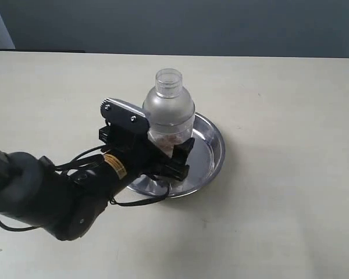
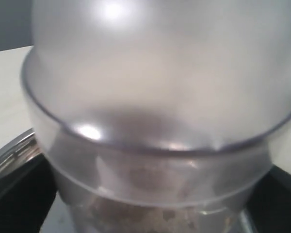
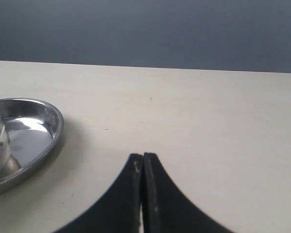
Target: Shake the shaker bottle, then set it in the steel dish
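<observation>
Open around the shaker bottle (image 1: 168,110) low on its clear body, the left hand (image 1: 170,150) has it standing upright between two dark fingers (image 1: 180,158), long axis vertical, cap pointing up and away from the wrist. The steel dish (image 1: 212,145) lies directly beneath this hand, its rim showing beyond the fingers. The bottle's base is inside that rim, at or just above the dish floor (whether it actually touches cannot be told). By this reading the bottle needs no sideways travel or release, the left hand being already open. The right hand (image 3: 142,194) sits high over the bench (image 1: 279,203), well apart from the dish, its fingers pressed together on nothing, so the left is far nearer. Count: one bottle, one dish, two hands.
</observation>
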Robot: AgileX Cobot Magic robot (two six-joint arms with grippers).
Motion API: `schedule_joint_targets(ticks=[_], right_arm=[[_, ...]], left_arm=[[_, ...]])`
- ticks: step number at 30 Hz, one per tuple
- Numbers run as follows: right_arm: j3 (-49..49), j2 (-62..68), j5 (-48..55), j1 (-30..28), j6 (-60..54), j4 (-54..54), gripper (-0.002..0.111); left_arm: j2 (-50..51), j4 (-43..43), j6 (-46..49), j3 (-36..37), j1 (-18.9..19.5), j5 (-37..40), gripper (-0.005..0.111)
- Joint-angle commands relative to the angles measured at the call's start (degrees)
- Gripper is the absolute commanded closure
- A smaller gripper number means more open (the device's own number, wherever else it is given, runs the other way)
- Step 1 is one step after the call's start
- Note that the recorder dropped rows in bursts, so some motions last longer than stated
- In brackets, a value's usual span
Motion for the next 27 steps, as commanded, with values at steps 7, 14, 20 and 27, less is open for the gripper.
schedule_joint_targets(ticks=[7,14,20,27], right_arm=[[0.1,-0.2,-0.5,0.2,0.0,-0.1,0.109],[0.1,-0.2,-0.5,0.2,0.0,-0.1,0.109],[0.1,-0.2,-0.5,0.2,0.0,-0.1,0.109],[0.1,-0.2,-0.5,0.2,0.0,-0.1,0.109]], left_arm=[[-7.2,1.8,-0.5,6.3,-0.2,-3.0,0.013],[-15.2,0.7,0.1,12.7,-0.2,-3.3,0.014],[-25.5,2.8,1.4,19.1,-0.2,-3.5,0.056],[-38.8,5.4,2.1,24.9,-0.2,1.4,0.106]])
